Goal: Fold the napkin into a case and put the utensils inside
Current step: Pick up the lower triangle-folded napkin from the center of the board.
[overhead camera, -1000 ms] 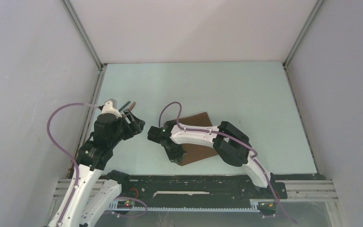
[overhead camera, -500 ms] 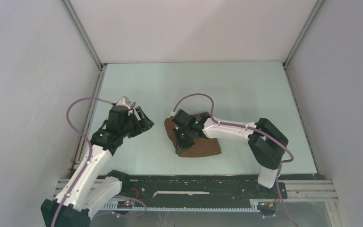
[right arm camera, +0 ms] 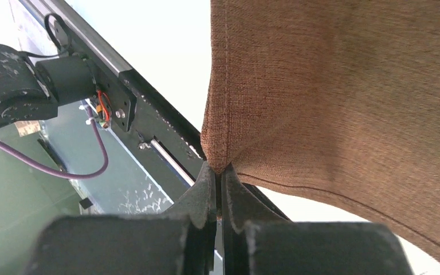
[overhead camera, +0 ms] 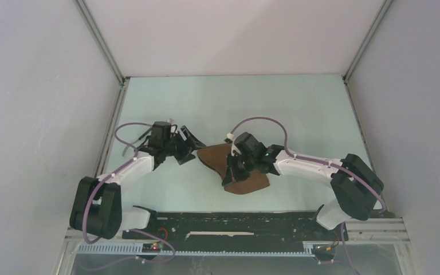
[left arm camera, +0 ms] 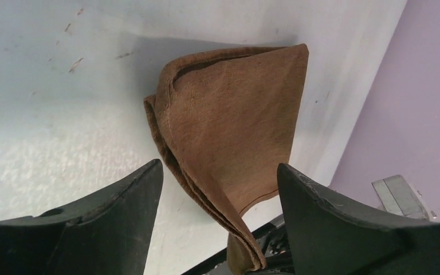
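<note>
The brown napkin (overhead camera: 215,156) lies folded in layers mid-table, its near part raised off the surface. My right gripper (overhead camera: 230,173) is shut on a lifted edge of it; the right wrist view shows the cloth (right arm camera: 332,86) pinched between the closed fingertips (right arm camera: 209,183). My left gripper (overhead camera: 190,148) is open just left of the napkin, not touching it. In the left wrist view the layered cloth (left arm camera: 229,120) sits ahead of and between the spread fingers (left arm camera: 120,217). The fork and knife do not show clearly; the left arm covers their spot. No finished case shows.
The black front rail (overhead camera: 235,220) with cables runs along the near table edge, also in the right wrist view (right arm camera: 143,114). White enclosure walls stand on the left, back and right. The left arm's cable (overhead camera: 127,129) loops near the left wall.
The left arm swung right, its open gripper now at the napkin's left edge. The right gripper rose and moved slightly back holding the cloth, which shifted from a flat fold to a raised, bunched shape.
</note>
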{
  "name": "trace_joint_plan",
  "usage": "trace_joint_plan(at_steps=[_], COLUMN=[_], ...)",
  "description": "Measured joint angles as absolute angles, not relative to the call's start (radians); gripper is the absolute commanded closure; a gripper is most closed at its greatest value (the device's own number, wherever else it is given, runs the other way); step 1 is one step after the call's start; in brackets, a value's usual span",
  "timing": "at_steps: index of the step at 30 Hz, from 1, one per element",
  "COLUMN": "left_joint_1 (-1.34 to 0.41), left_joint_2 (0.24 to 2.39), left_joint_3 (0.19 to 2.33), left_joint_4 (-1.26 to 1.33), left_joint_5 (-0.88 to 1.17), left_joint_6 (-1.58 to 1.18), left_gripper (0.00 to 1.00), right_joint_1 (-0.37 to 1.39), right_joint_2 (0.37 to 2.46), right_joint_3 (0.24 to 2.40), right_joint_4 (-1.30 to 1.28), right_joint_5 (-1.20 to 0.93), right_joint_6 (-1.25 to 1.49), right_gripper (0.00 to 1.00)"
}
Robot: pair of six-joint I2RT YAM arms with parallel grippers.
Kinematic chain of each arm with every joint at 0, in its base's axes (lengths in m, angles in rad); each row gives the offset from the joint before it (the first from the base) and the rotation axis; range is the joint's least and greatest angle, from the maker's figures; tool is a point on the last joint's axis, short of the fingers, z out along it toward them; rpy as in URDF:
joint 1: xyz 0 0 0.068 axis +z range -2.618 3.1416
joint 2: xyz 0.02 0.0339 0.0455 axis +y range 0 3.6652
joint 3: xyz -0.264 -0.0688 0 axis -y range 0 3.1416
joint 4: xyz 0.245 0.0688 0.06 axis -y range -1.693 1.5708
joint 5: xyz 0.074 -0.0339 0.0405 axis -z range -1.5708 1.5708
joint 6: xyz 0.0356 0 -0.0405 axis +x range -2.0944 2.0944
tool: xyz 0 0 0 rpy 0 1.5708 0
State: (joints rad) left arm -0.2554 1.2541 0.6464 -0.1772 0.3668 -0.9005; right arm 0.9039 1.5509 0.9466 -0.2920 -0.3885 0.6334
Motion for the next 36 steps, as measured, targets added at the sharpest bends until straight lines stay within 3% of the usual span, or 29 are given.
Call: trace_joint_plan(at_steps=[15,25,36], left_joint_1=[-0.27,-0.298,-0.35], left_joint_2=[1.266,1.368,1.39], left_joint_3=[0.522,0.572,0.618], left_joint_4=[-0.011,0.016,0.009], left_joint_5=[0.334,0.304,0.249], left_joint_6=[-1.108,-1.118,-1.113], left_gripper=[0.25,0.52,0.91], right_joint_1=[0.765,0.754,0.748], right_joint_2=[1.462,1.454,1.437], right_joint_3=[0.786,0.772,0.727], right_joint_4=[-0.15,-0.124,-0.105], right_joint_5=[-0.505,-0.53,-0.542], right_joint_6=[0.633,0.63,0.63], right_gripper=[1.0,1.0,1.0])
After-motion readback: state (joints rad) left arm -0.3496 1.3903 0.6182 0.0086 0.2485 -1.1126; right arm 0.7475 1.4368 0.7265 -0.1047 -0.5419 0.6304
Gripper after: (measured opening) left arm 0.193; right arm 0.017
